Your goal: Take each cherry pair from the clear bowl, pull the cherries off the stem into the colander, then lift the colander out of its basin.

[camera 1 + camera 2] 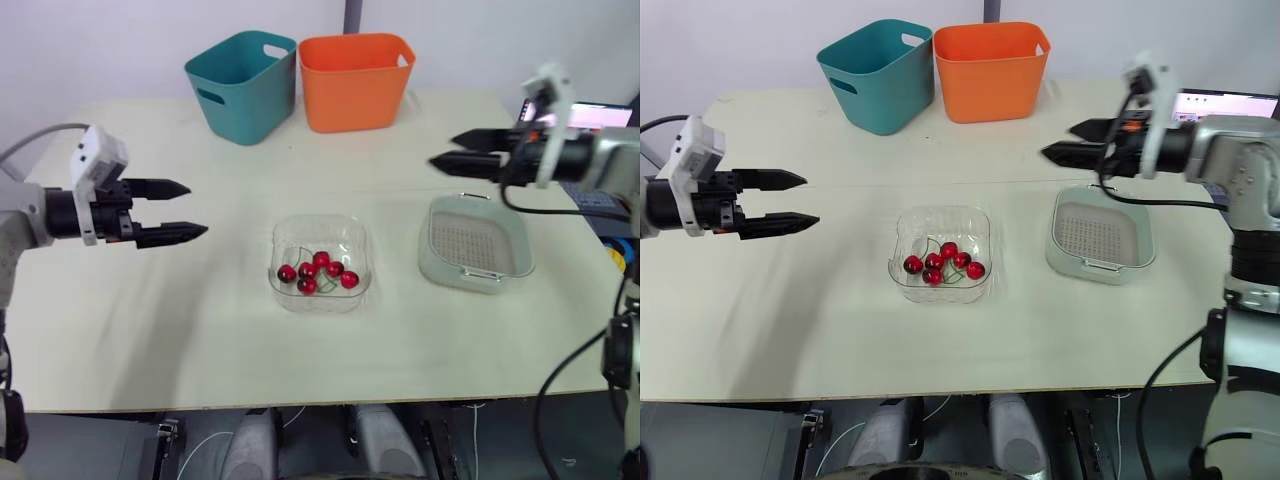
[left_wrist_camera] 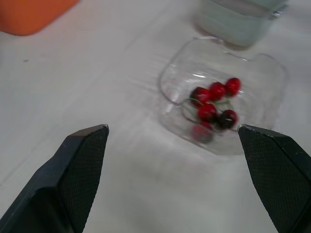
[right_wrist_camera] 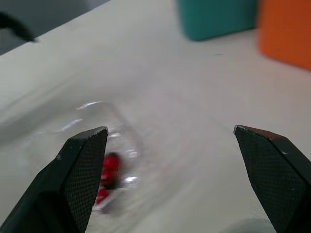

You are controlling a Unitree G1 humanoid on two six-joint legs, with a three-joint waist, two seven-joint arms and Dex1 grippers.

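A clear bowl (image 1: 345, 235) sits mid-table holding several red cherries (image 1: 318, 271) on green stems. To its right stands the pale colander (image 1: 476, 243) inside its basin, with nothing in it. My left gripper (image 1: 190, 210) hovers open above the table, left of the bowl, pointing toward it. My right gripper (image 1: 442, 150) is open in the air above the colander's far left corner, pointing left. The left wrist view looks at the cherries (image 2: 214, 104) between its fingers (image 2: 77, 165).
A teal bin (image 1: 244, 84) and an orange bin (image 1: 354, 79) stand side by side at the table's back edge. A laptop screen (image 1: 590, 113) shows behind my right arm at the far right.
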